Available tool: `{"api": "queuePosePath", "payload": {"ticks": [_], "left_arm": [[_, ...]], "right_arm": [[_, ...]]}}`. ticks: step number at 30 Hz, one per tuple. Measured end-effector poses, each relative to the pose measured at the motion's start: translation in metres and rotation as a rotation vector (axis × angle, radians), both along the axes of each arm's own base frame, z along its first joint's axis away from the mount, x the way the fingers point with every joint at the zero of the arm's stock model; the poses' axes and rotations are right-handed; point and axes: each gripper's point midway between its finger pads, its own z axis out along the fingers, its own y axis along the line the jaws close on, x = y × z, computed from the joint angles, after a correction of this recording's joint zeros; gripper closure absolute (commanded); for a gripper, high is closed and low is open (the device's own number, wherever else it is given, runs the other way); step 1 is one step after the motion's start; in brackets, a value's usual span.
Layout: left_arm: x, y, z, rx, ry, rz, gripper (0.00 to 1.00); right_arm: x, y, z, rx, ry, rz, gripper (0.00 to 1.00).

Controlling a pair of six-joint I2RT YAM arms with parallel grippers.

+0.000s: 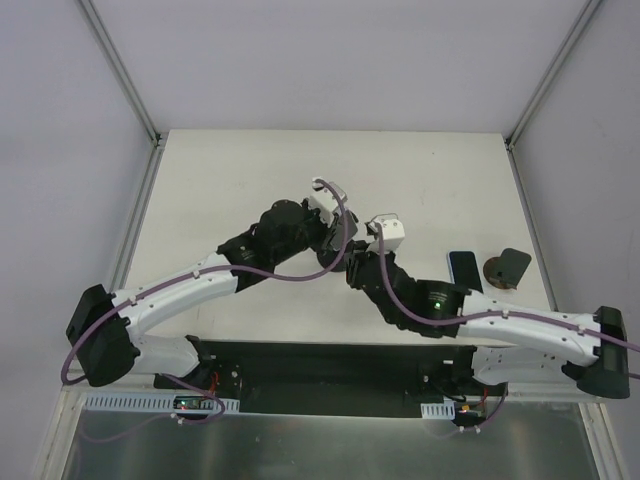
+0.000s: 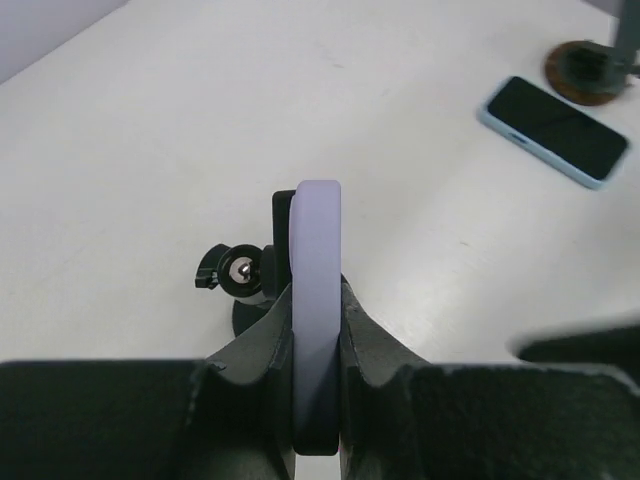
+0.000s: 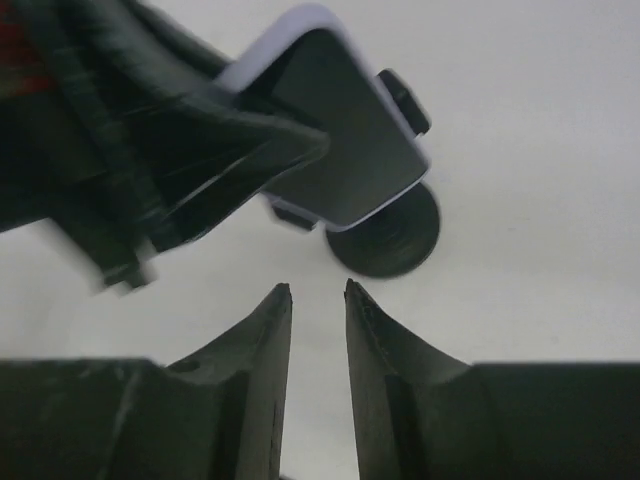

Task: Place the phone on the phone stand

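Left tool [image 2: 317, 310]: clamped on the long faces of the lavender phone [image 2: 318, 240]. The phone stands on its edge, upright, in the left wrist view.

The lavender phone is near the middle of the counter [image 1: 250, 170], a little toward the near edge. It sits against the back plate of a black stand [image 2: 283, 230] with a side knob, and over that stand's round base. I cannot tell whether the phone's weight rests on the black stand or hangs in the tool.

Right tool [image 3: 316, 300]: jaws a narrow gap apart, nothing between them. It is well above the counter and points at the black stand's round base from just beside it. From this wrist I see the lavender phone's dark face, tilted, with the left tool's fingers [image 3: 250, 150] on it.

The phone stand [image 1: 507, 268] is grey-brown, with a round disc base and a slanted plate. It is close to the right edge of the counter, nearer the near edge than the far one. It carries nothing and is well apart from both tools.

A light-blue phone [image 1: 462, 268] lies flat, screen up, just beside the phone stand on the side facing the middle of the counter. I cannot tell from the top view whether the two touch; the left wrist view shows a small gap.
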Motion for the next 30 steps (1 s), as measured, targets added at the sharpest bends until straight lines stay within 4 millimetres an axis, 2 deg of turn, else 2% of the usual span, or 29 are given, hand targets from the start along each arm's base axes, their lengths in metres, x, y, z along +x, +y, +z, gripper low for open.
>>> {"api": "queuePosePath", "payload": {"ticks": [1,2,4,5,7,9,12,14,16,21,24,27,30], "left_arm": [[0.010,0.003,0.000,0.000,-0.003,0.037,1.00],[0.022,0.010,-0.002,0.011,-0.006,0.084,1.00],[0.037,0.024,-0.005,0.031,-0.012,0.154,1.00],[0.040,0.030,-0.006,0.037,-0.012,0.176,1.00],[0.046,0.043,-0.006,0.054,-0.012,0.221,1.00],[0.045,0.048,-0.006,0.063,-0.005,0.226,1.00],[0.034,0.048,-0.004,0.065,0.013,0.181,1.00],[0.018,0.047,-0.003,0.071,0.037,0.109,1.00],[0.003,0.045,-0.001,0.081,0.058,0.029,1.00],[-0.044,0.039,0.009,0.055,0.099,-0.222,1.00],[-0.068,0.035,0.017,0.019,0.118,-0.350,1.00],[-0.080,0.033,0.023,0.003,0.130,-0.414,1.00],[-0.081,0.033,0.025,0.000,0.140,-0.416,1.00]], "right_arm": [[-0.013,0.009,0.013,0.062,-0.001,0.056,0.63],[-0.023,0.016,0.026,0.118,-0.002,0.105,0.56],[-0.033,0.018,0.049,0.211,-0.012,0.157,0.51],[-0.036,0.016,0.057,0.240,-0.018,0.173,0.45],[-0.039,0.010,0.067,0.266,-0.030,0.198,0.40],[-0.038,0.005,0.070,0.254,-0.034,0.230,0.38],[-0.020,-0.004,0.066,0.220,-0.016,0.270,0.31],[-0.003,-0.013,0.059,0.186,0.002,0.312,0.25],[0.003,-0.016,0.051,0.144,0.014,0.396,0.19],[-0.009,-0.002,0.034,0.056,0.001,0.673,0.16],[-0.013,0.005,0.017,0.035,0.004,0.807,0.15],[-0.014,0.009,-0.001,0.022,0.047,0.871,0.14],[-0.016,0.011,-0.005,0.030,0.062,0.896,0.12]]}}
